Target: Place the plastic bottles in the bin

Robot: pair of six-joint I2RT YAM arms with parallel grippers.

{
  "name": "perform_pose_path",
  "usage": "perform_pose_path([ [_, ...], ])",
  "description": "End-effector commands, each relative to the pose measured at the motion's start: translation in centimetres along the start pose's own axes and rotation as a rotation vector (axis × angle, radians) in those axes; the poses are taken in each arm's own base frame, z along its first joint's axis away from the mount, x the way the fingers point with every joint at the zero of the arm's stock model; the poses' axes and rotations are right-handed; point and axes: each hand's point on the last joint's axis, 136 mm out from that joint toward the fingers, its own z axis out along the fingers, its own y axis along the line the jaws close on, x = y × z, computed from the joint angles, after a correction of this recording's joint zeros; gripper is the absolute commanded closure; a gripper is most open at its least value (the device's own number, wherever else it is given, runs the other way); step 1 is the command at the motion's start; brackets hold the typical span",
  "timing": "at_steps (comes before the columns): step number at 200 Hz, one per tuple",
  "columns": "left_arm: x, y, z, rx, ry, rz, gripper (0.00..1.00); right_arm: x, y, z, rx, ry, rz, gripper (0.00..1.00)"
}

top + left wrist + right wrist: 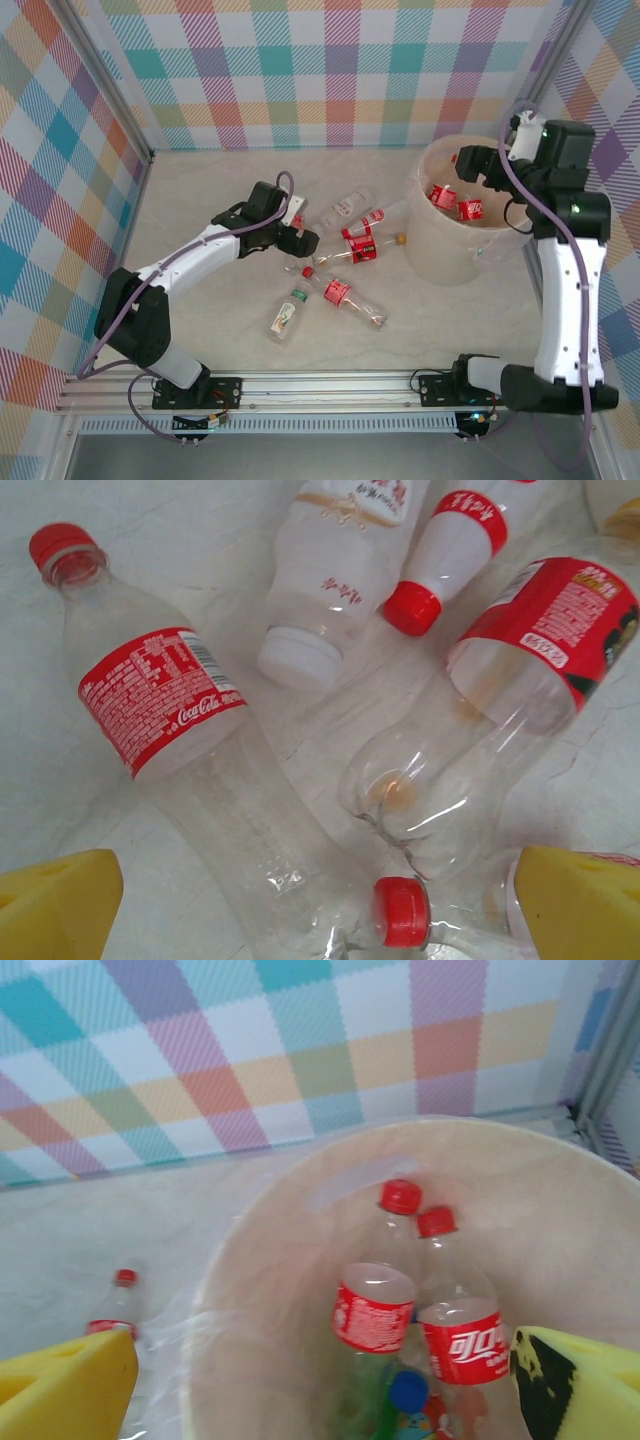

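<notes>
Pale tabletop (200,190), clear bottles (160,695) (red labels)

1. The table (200,190) has a pale beige top with faint marbling, and much of its left and far side is bare
2. The bin (445,262) stands upright on it at the far right
3. Just left of the bin, a cluster of clear plastic bottles (358,235) lies on its side around mid-table: a white-capped bottle (345,211) is furthest back, with red-labelled ones beside it toward the bin
4. Nearer the front, a red-labelled bottle (338,292) lies diagonally, its red cap pointing left
5. A green-capped bottle (287,314) lies alone to its left, closest to the near edge
</notes>
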Motion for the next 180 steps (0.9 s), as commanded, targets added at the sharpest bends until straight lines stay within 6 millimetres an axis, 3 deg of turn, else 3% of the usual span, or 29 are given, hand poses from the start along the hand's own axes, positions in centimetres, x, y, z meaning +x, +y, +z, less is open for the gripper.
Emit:
perform_pose_path([
  [1, 0.1, 0.2, 0.5, -0.032, 0.039, -0.041, 0.00, 1.2, 2.7, -1.9, -0.142, 0.004, 0.071, 0.04],
  [30, 1.1, 0.6, 1.9, -0.044, 0.097, -0.105, 0.07, 2.8, 3.8, -4.0, -0.196, 0.013, 0.096, 0.05],
  [92, 4.1, 1.5, 4.8, -0.066, 0.254, -0.310, 0.09, 5.3, 3.2, -6.7, -0.141, 0.010, 0.078, 0.05],
  [180, 6.1, 3.0, 7.2, -0.045, 0.328, -0.455, 0.19, 6.1, 3.3, -6.5, -0.152, 0.007, 0.085, 0.05],
])
